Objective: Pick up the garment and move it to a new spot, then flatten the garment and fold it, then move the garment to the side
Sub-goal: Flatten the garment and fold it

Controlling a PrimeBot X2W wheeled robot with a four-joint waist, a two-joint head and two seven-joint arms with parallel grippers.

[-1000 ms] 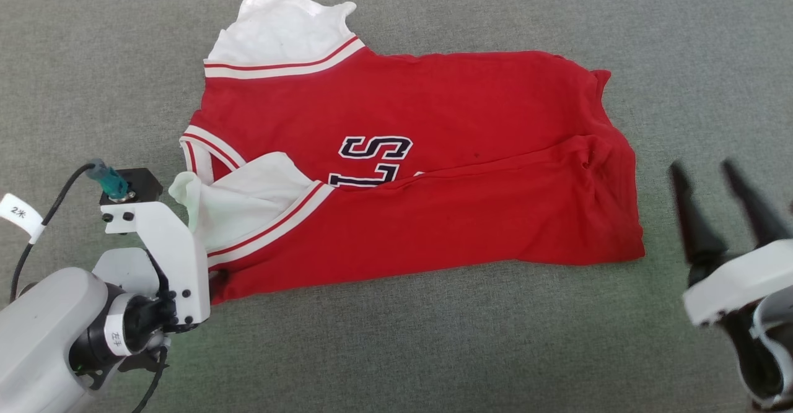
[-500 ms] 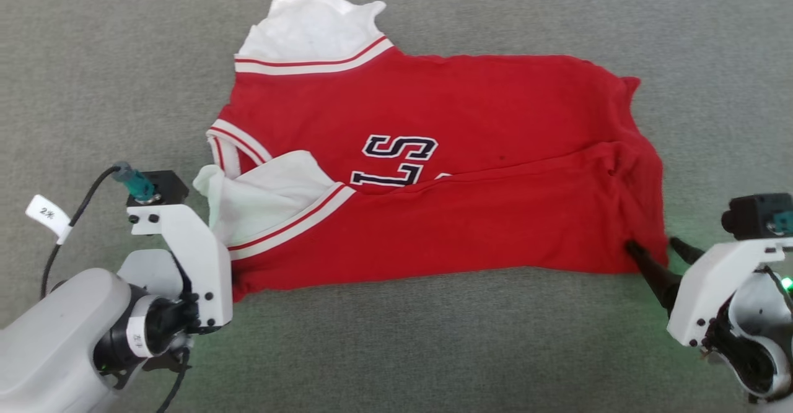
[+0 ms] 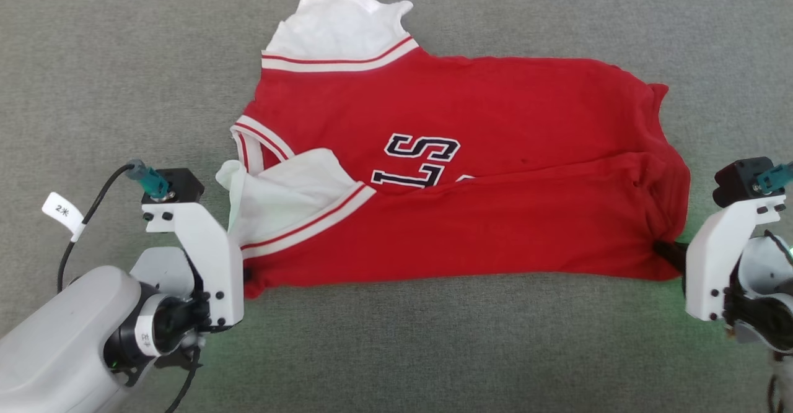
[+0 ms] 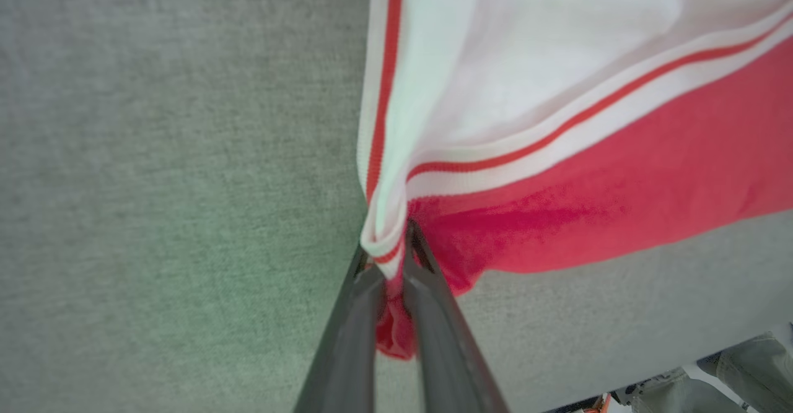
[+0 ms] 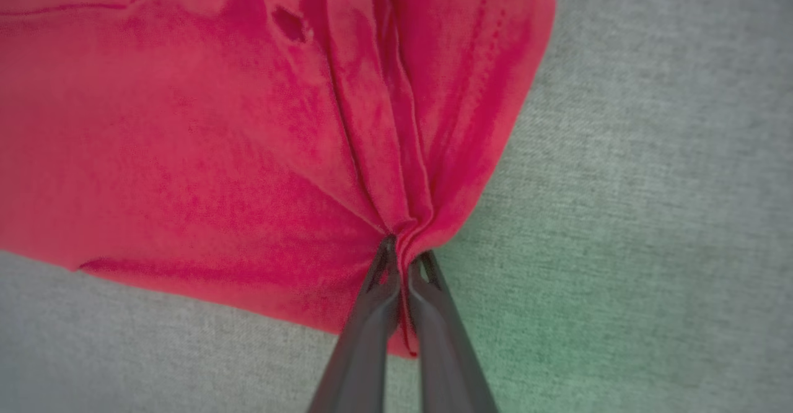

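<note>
So: the garment lies on the grey cloth surface, doubled lengthwise. Its near half is folded up over the chest lettering, one white sleeve is caught in the fold, and the other sleeve sticks out on the far side. The left gripper is clamped on the near corner at the sleeve end, the right gripper on the near corner at the hem end, with cloth pleated at both pinches. This reads as mid-fold: the lengthwise fold looks done, the far sleeve is not tucked, and the crosswise fold and the move to the side are left. Room: bare surface lies all round the garment, widest to the robot's left and on the near side. One surface edge shows in the left wrist view near the pinched corner, likely the limit to watch.
</note>
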